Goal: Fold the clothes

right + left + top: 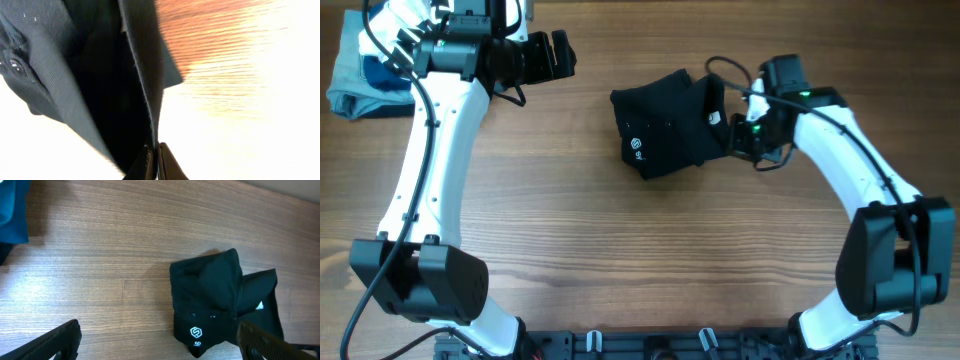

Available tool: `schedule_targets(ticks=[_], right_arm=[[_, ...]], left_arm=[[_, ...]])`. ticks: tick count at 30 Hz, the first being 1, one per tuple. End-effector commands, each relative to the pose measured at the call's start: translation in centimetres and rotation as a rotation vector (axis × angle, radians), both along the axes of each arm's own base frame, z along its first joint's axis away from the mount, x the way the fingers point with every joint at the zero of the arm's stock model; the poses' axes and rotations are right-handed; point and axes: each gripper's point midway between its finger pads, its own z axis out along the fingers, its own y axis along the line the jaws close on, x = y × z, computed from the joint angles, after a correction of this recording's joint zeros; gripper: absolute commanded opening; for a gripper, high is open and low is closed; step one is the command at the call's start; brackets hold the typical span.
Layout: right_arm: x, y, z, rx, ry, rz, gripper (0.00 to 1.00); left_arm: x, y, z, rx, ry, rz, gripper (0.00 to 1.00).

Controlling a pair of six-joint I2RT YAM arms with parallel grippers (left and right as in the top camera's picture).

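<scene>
The black T-shirt lies bunched in a compact fold at the middle back of the table, its small white logo facing up. My right gripper is at its right edge, shut on a thin fold of the black fabric, which runs up from the closed fingertips. My left gripper hovers apart to the shirt's upper left, open and empty. The left wrist view shows the shirt with its logo ahead, between the spread fingers.
Folded navy and light-blue garments sit at the far left back corner, behind my left arm; they also show as a blue edge in the left wrist view. Bare wooden table spreads in front of the shirt.
</scene>
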Motion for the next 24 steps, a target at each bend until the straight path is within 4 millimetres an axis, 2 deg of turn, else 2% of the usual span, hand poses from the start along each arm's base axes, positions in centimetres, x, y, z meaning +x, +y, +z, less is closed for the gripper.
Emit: schedule_targets(ticks=[1,4,7,8,9,10,12,14,16,18,20,24], right_arm=[[0.7,-0.9,1.1,0.028,-0.056,0.064,0.04],[1.5,-1.8,0.2,-0.006,-0.070,0.061,0.04],[2.9,-1.9,-1.1,-0.016,-0.099,0.070,0.05],[3.4,-1.8,-1.2,-0.012,-0.114,0.071,0.12],[4.1,-1.5,-0.9,0.002,-0.153,0.090,0.27],[4.8,-1.1,-0.2,0.017,-0.191,0.111,0.40],[6.9,-0.8,2.8,0.021,-0.289,0.130,0.55],[8.9,-0.7,6.0,0.014,-0.383,0.152,0.60],[10.4,-0.3,8.3,0.008,-0.458,0.177,0.61],[11.1,0.3,9.0,0.008,-0.501,0.190,0.60],[11.4,1.1,8.3,0.013,-0.502,0.204,0.58],[12.0,3.4,3.6,0.023,-0.435,0.250,0.50]], left_arm=[[0.1,0.1,-0.2,0.013,0.000,-0.009,1.00],[0.1,0.1,-0.2,0.013,0.000,-0.009,1.00],[0.1,0.1,-0.2,0.013,0.000,-0.009,1.00],[0.1,0.1,-0.2,0.013,0.001,-0.009,1.00],[0.1,0.1,-0.2,0.013,0.001,-0.009,1.00],[0.1,0.1,-0.2,0.013,0.001,-0.009,1.00],[0.1,0.1,-0.2,0.013,0.001,-0.009,1.00],[0.1,0.1,-0.2,0.013,0.001,-0.009,1.00],[0.1,0.1,-0.2,0.013,0.001,-0.009,1.00],[0.1,0.1,-0.2,0.013,0.000,-0.009,1.00],[0.1,0.1,-0.2,0.013,0.000,-0.009,1.00],[0.1,0.1,-0.2,0.013,0.001,-0.009,1.00]])
